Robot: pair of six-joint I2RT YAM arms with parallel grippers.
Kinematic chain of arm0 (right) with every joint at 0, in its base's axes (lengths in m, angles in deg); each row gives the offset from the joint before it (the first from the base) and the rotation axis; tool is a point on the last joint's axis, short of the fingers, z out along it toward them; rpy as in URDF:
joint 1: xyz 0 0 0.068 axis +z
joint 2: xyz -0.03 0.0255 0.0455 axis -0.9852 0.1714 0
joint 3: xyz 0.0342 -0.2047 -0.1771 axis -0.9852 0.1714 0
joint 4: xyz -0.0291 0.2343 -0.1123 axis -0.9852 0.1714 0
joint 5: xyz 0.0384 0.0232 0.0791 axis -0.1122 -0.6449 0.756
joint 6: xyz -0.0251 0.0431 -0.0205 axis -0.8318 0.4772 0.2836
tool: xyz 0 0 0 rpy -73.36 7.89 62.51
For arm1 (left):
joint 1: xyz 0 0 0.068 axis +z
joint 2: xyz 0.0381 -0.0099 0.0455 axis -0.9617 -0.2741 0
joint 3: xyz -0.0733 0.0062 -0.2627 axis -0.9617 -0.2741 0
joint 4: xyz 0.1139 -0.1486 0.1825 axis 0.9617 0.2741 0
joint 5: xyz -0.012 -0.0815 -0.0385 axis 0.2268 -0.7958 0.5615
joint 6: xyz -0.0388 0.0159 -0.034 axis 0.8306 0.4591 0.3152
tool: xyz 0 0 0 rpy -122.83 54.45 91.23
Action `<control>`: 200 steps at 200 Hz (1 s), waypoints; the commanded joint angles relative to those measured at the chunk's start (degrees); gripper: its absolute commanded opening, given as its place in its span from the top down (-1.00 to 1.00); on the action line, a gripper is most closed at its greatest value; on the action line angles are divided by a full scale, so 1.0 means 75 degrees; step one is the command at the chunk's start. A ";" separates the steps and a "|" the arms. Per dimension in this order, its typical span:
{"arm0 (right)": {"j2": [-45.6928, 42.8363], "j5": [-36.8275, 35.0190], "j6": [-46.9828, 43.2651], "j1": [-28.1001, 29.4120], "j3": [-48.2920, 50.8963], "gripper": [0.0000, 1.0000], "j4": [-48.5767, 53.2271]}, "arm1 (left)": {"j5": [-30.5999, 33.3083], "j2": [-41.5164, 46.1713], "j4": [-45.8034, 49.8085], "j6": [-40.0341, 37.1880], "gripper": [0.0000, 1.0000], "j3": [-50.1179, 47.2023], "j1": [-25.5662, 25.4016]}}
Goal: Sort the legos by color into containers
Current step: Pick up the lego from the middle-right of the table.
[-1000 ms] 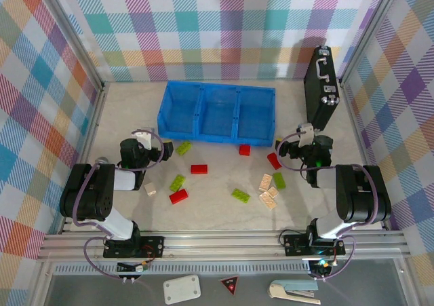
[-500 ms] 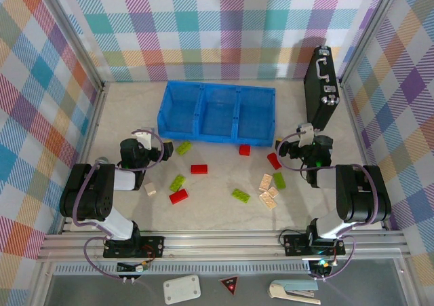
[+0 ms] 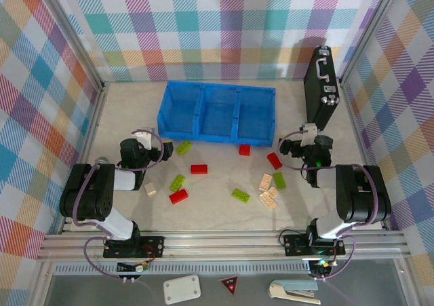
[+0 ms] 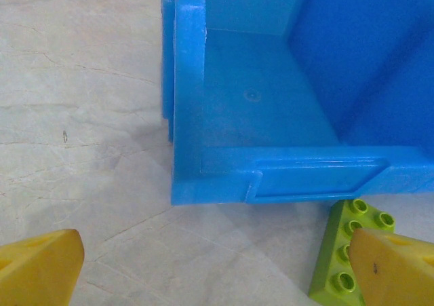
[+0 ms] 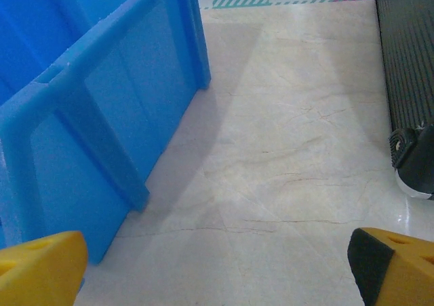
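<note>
From above, the blue bin [image 3: 215, 138] with its three containers sits toward the far side of the counter [image 3: 129, 109], and the legos are scattered on the counter in front of it, none inside. A green lego [image 3: 183, 147] and a red lego [image 3: 245, 149] lie just beside the bin's near wall. Another red lego [image 3: 274, 160] lies by the right arm. Further red, green and beige ones spread toward the near edge, with a beige cluster [image 3: 268, 191] on the right. A black case [image 3: 320, 89] stands upright by the right wall. The left jaws hover low over the counter near the green lego, and the right jaws sit low off the bin's right near corner. Both hold nothing. In the left wrist view, the yellow fingertips [image 4: 37, 269] stand wide apart at the lower corners. The bin's left-end container [image 4: 186, 82] lies ahead, and the green lego [image 4: 339, 252] sits just beside its near wall, partly covered by the right-hand fingertip. In the right wrist view, the jaws are likewise spread wide, with bare counter between the fingertips [image 5: 397, 265]. The bin's end wall [image 5: 102, 116] rises on the left, and the black case [image 5: 407, 55] is at the right edge.
</note>
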 commanded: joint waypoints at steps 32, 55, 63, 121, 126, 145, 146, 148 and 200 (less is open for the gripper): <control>-0.0346 -0.0208 0.0142 0.0020 -0.0391 -0.98 0.0765 | 0.0290 0.0209 0.0031 0.0034 -1.00 0.0041 0.0048; -0.0762 -0.0220 0.0187 0.0019 -0.0574 -0.98 0.1459 | 0.0466 0.0411 0.0156 0.0109 -1.00 0.0025 0.0048; -0.0900 -0.0229 0.0192 0.0021 -0.0574 -0.98 0.1737 | 0.0517 0.0573 0.0460 0.0155 -1.00 0.0094 0.0048; -0.1789 -0.0344 0.0378 0.0030 -0.0815 -0.98 0.3414 | 0.1450 0.1675 0.2654 0.0269 -1.00 0.0769 -0.0212; -0.1863 -0.0327 0.0381 0.0032 -0.0868 -0.98 0.3630 | 0.1625 0.1763 0.2923 0.0326 -1.00 0.0844 -0.0262; -0.2143 -0.0325 0.0534 0.0042 -0.1131 -1.00 0.4509 | 0.2071 0.2016 0.3894 0.0466 -1.00 0.1190 -0.0446; -0.2161 -0.0325 0.0546 0.0043 -0.1146 -1.00 0.4579 | 0.2093 0.2033 0.3931 0.0480 -1.00 0.1207 -0.0457; -0.2182 -0.0325 0.0566 0.0044 -0.1186 -1.00 0.4667 | 0.2127 0.2052 0.4059 0.0508 -1.00 0.1250 -0.0473; -0.2608 -0.0021 0.1500 0.0131 -0.2280 -0.86 0.7608 | 0.1773 0.2367 0.6858 0.1501 -1.00 0.2495 -0.0607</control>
